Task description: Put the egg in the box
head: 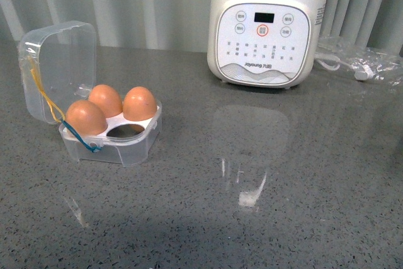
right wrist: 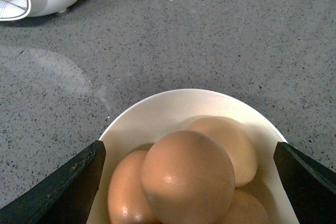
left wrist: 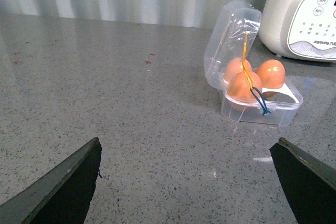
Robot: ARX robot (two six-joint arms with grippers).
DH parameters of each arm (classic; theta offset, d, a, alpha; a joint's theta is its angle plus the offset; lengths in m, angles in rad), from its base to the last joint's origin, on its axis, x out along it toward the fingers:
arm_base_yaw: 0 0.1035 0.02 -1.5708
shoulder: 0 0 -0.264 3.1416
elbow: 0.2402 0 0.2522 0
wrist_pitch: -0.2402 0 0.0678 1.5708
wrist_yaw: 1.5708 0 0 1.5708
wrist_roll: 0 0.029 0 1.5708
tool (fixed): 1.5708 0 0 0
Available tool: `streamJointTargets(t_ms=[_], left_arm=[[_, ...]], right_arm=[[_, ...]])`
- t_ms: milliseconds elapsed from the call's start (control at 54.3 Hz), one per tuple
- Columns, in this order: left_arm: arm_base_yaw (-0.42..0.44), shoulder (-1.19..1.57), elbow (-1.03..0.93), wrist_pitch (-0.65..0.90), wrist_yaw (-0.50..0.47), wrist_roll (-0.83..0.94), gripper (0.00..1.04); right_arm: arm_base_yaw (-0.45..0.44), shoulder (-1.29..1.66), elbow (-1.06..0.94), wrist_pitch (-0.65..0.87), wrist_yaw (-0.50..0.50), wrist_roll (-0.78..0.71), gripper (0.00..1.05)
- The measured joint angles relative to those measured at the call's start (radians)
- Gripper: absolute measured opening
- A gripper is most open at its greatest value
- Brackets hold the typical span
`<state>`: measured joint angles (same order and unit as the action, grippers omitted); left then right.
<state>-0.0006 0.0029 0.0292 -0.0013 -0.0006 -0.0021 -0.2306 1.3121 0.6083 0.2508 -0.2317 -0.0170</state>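
The box (head: 135,149) stands open at the left of the grey counter, its clear lid (head: 60,61) tipped back. Three orange-brown eggs fill its cells and the front right cell (head: 128,131) is empty. In the left wrist view the box (left wrist: 262,119) lies well ahead of my open left gripper (left wrist: 189,142), which has bare counter between its fingers. My right gripper (right wrist: 188,153) is open over a white bowl (right wrist: 173,100) of several eggs. The topmost egg (right wrist: 186,174) sits between its fingers, untouched. Neither gripper nor the bowl shows in the front view.
A large white blender base (head: 267,36) stands at the back, right of the box. A clear plastic bag with a white cable (head: 362,61) lies at the far right. Yellow and blue elastic loops (head: 44,96) hang off the box's left side.
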Motion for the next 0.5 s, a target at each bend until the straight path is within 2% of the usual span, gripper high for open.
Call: streamJointTargets(t_ms=[276, 497], left_arm=[[0.000, 0.000, 0.000, 0.000, 0.000, 0.000, 0.98], [0.000, 0.000, 0.000, 0.000, 0.000, 0.000, 0.98]], right_arm=[[0.002, 0.005, -0.009, 0.007, 0.001, -0.011, 0.96], [0.002, -0.004, -0.015, 0.011, 0.011, -0.018, 0.67]])
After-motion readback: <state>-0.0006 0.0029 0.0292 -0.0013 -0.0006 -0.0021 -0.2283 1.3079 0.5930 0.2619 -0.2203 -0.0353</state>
